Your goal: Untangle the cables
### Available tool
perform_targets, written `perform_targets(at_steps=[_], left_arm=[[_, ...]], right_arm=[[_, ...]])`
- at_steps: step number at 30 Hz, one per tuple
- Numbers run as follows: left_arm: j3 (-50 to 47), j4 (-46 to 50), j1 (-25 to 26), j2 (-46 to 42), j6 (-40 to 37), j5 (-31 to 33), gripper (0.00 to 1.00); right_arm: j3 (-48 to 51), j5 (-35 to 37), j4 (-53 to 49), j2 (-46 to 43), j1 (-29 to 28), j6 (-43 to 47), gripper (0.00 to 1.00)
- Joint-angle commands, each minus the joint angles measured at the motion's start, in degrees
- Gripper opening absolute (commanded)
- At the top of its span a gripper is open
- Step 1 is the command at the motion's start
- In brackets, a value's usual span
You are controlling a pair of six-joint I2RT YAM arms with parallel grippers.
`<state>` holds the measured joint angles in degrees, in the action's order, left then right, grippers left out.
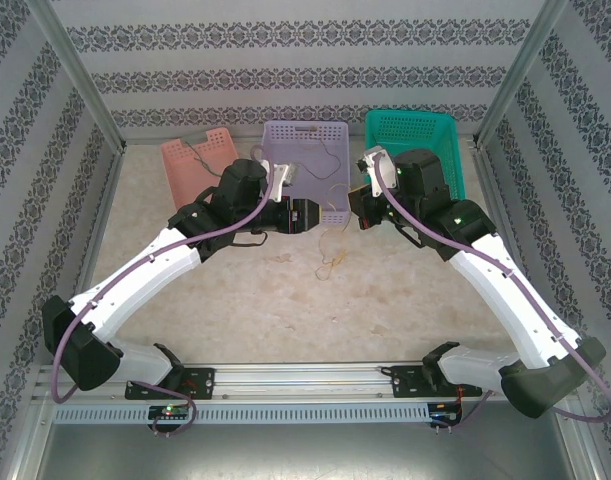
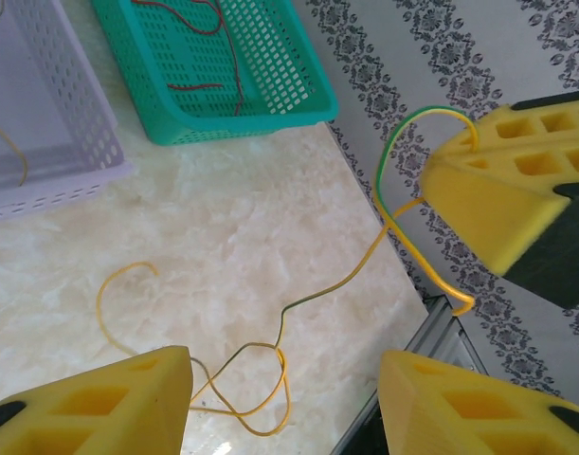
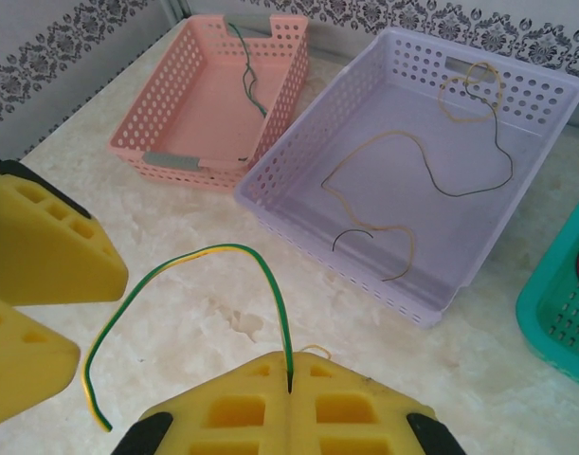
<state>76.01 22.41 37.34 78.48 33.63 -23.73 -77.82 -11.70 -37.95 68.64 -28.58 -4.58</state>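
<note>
A green-and-yellow cable (image 3: 267, 275) arches up from my right gripper (image 3: 289, 381), which is shut on it. In the left wrist view this cable (image 2: 319, 298) drops from the right gripper's fingers (image 2: 497, 190) to the marble table and crosses a yellow cable (image 2: 107, 284) in a loose knot (image 2: 275, 353). My left gripper (image 2: 284, 408) hovers over that knot, open, with nothing between its fingers. From above, both grippers meet mid-table, left (image 1: 310, 216) and right (image 1: 363, 206), with the tangle (image 1: 330, 255) just in front of them.
Three baskets line the back: pink (image 3: 161, 90) holding a green cable (image 3: 251, 76), lilac (image 3: 313, 123) holding yellowish and dark cables (image 3: 417, 152), and teal (image 2: 251, 118) holding red cables (image 2: 227, 47). The table's right edge and metal frame (image 2: 441, 332) lie close by.
</note>
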Motion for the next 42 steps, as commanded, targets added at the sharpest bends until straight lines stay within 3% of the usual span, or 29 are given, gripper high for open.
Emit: perform_targets(at_steps=[1,10,12,22,28,34,37,39,41,42], left_arm=[[-3.6,-6.1,-1.8,-2.4,4.8,1.3,0.56],[-13.2,-31.7,-1.7,-5.1,39.1,4.3,0.63],[-13.7,-34.1,-0.4,-4.9,43.3,6.3,0.63],[-5.7,-23.1,3.1,-1.2,41.1,8.5,0.62],[-1.3,-10.2,3.1,0.8,37.5,10.2,0.6],[0.6,-13.7,3.1,3.8,38.3,9.7,0.6],[2.2,-14.6,3.1,5.4,38.0,9.2,0.46],[4.0,-12.5,3.0,6.4,36.7,9.3,0.29],[6.2,-9.3,2.9,6.4,34.3,10.6,0.03],[7.4,-7.4,2.7,6.1,33.0,11.7,0.0]], right_arm=[[0.4,-1.6,0.0,-0.5,0.6,-1.2,0.0],[-0.7,-4.0,0.1,0.7,1.9,-4.0,0.0],[-1.4,-3.9,-0.3,1.5,1.9,-4.9,0.0],[-4.3,-5.3,-1.4,6.8,2.8,-17.1,0.0],[-6.0,-7.9,-1.2,8.6,3.3,-21.4,0.0],[-5.8,-9.7,-0.8,9.0,2.9,-22.5,0.0],[-4.8,-10.0,-0.2,8.8,2.7,-22.7,0.0],[-4.2,-10.2,0.4,8.4,2.7,-22.9,0.0],[-3.6,-9.8,0.6,7.8,2.7,-22.7,0.0],[-3.4,-9.7,0.5,7.6,2.8,-22.4,0.0]])
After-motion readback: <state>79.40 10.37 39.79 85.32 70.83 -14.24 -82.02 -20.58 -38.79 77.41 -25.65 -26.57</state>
